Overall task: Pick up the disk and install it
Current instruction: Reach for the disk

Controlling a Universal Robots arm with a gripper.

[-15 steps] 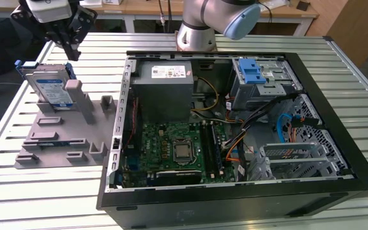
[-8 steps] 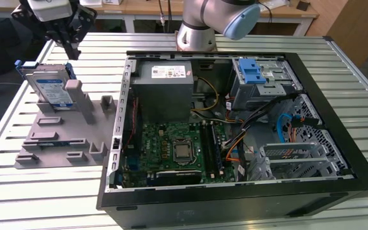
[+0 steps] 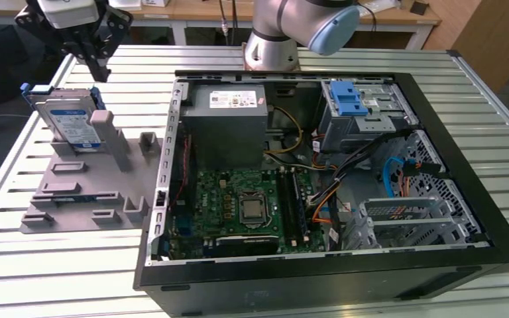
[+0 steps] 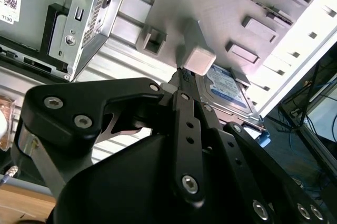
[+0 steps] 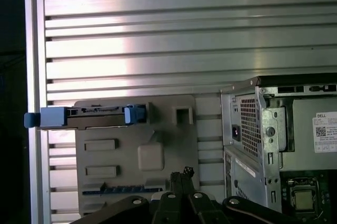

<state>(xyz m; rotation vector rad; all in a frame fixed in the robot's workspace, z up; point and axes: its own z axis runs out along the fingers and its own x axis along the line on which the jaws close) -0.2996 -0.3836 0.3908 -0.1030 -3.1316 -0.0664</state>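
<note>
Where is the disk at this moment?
In the exterior view, the disk stands on edge in the grey holder plate at the exterior view's left, beside the open computer case; the hand hangs just above it.

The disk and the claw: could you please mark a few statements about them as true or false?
1. The disk stands on edge in the grey holder. True.
2. The claw grips the disk. False: it hangs above the disk, apart from it, and holds nothing.
3. The case lies open, with its motherboard in view. True.
4. The disk sits inside the case. False: it is on the holder, outside the case, towards the exterior view's left.
</note>
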